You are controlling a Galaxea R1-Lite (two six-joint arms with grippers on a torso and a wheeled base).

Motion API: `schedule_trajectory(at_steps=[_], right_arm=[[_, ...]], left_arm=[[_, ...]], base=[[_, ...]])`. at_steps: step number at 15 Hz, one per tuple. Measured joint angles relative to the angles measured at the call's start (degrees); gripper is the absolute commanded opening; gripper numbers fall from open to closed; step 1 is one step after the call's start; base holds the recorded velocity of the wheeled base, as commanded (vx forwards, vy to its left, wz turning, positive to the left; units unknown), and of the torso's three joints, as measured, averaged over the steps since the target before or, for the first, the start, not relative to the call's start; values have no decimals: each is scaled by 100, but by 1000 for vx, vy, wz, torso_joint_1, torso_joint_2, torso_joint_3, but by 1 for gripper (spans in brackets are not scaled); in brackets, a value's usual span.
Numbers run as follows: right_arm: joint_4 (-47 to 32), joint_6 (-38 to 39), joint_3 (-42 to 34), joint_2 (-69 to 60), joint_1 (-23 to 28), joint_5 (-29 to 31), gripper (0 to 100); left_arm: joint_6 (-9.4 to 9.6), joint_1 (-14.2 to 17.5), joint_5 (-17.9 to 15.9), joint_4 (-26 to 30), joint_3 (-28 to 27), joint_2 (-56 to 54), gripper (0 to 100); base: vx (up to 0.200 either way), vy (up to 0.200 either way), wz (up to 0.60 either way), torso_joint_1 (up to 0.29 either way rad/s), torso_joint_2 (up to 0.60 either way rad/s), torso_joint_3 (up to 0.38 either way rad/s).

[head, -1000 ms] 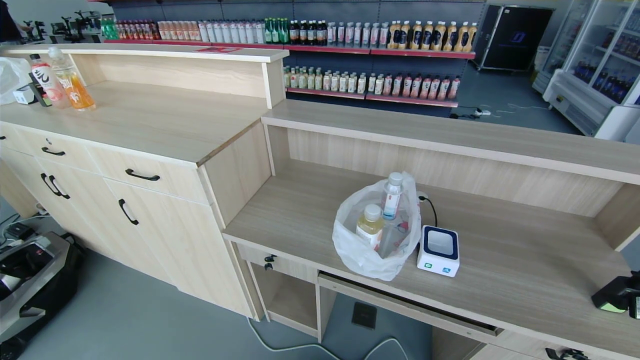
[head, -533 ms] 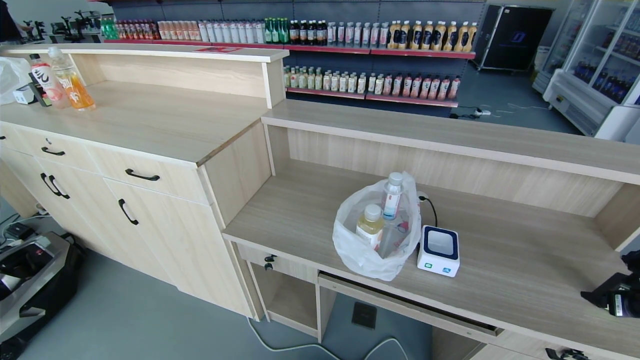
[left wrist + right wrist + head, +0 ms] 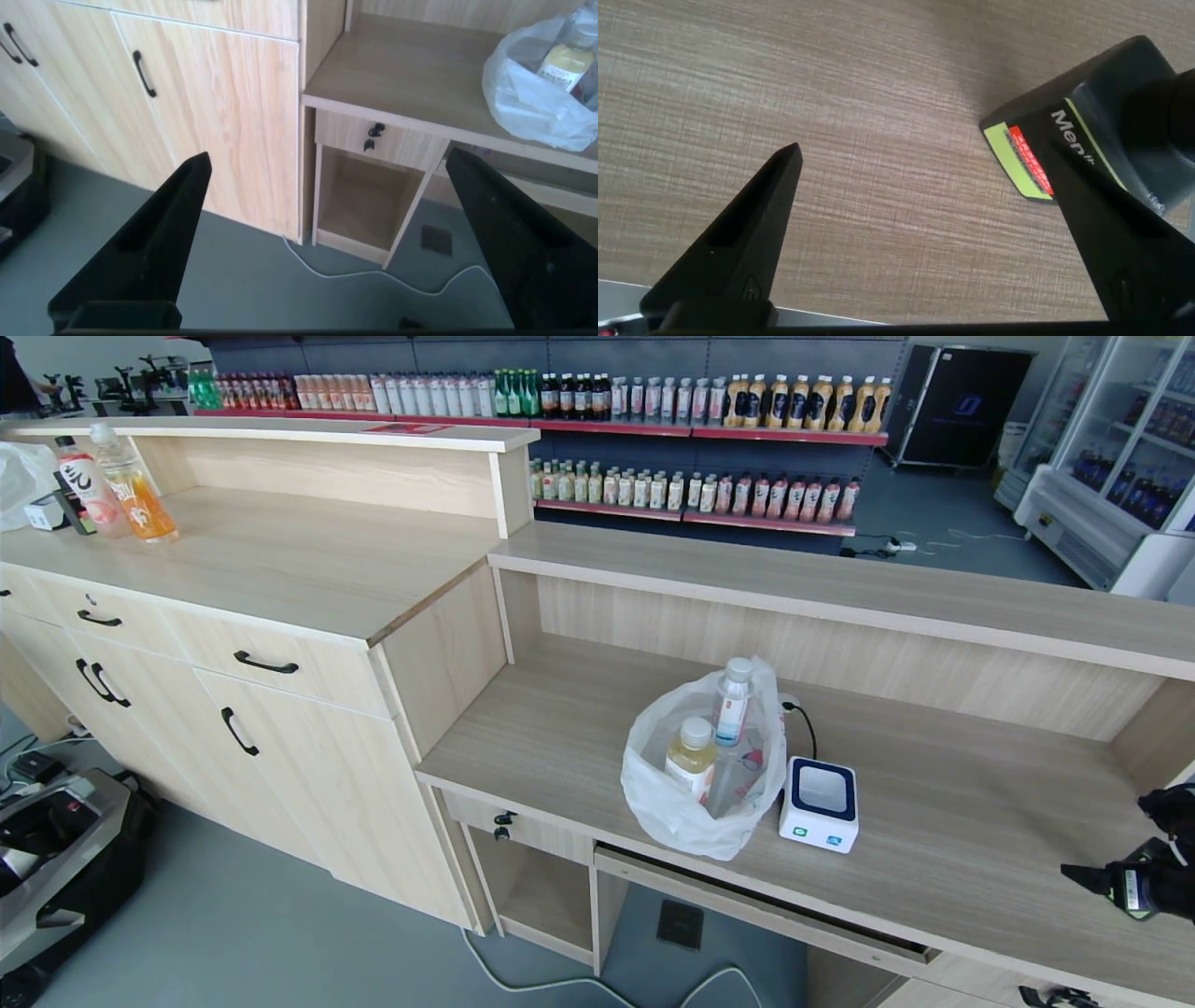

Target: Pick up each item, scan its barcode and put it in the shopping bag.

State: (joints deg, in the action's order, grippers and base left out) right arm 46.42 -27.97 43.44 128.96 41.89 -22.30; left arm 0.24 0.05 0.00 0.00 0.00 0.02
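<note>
With two bottles (image 3: 695,758) in the shopping bag (image 3: 653,807) beside the scanner (image 3: 820,803), the step looks like picking up the black box (image 3: 1102,103) at the right end of the desk (image 3: 943,821): the wide-open right gripper (image 3: 924,168) must straddle it, then close; the left gripper (image 3: 327,159) hangs open.

Wooden counters (image 3: 280,569), grey floor (image 3: 233,915), drink shelves (image 3: 691,434), fridge (image 3: 1111,457)

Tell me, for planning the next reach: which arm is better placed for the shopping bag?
Right. The right gripper hangs over the desk that holds the shopping bag; the left gripper is low over the floor.
</note>
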Motion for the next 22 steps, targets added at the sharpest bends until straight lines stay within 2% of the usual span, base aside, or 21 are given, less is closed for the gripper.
schedule_trajectory(at_steps=[4,7,8,10,13,17,20,22], right_arm=[[-39,-358,-669,-1298,119,119,100],[-299,-1747,-1207,-2269,1084,569,100],[-178,-2018,-1285,-2370,1329,621,100],[200,-2200,-1276,-2147,1477,668,100],[438,-2154,-903,-1425,1534,719,100],[-422,-1473,-118,-733,1541,686,100],[-661,-1033,455,-367,1542,612,100],[-805,-1033,638,-215,1541,319,100]], left_arm=[[0,0,0,0,0,0,100],[2,0,0,0,0,0,100],[0,2,0,0,0,0,100],[2,2,0,0,0,0,100],[0,5,0,0,0,0,100],[0,0,0,0,0,0,100],[0,5,0,0,0,0,100],[2,5,0,0,0,0,100]], base=[[0,0,0,0,0,0],[0,0,0,0,0,0],[0,0,0,0,0,0],[0,0,0,0,0,0],[0,0,0,0,0,0],[0,0,0,0,0,0],[0,0,0,0,0,0],[0,0,0,0,0,0]])
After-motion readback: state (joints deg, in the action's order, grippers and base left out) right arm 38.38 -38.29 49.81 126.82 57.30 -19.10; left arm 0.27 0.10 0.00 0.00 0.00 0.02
